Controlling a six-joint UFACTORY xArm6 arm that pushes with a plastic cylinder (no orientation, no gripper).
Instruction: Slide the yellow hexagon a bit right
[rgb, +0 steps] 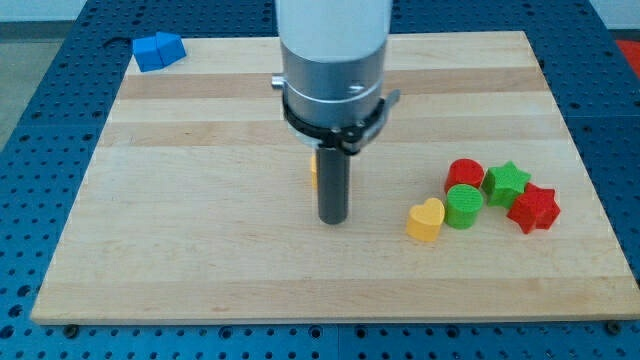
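Note:
The yellow hexagon (314, 169) is almost wholly hidden behind my rod near the board's middle; only a thin yellow-orange sliver shows at the rod's left edge. My tip (332, 220) rests on the board just below and slightly right of that sliver, in front of the block. Whether the rod touches the block cannot be told.
To the right lies a cluster: a yellow heart (425, 220), a green cylinder (463, 206), a red cylinder (464, 173), a green star (506, 182) and a red star (533, 208). A blue block (158, 50) sits at the top-left corner of the wooden board (200, 250).

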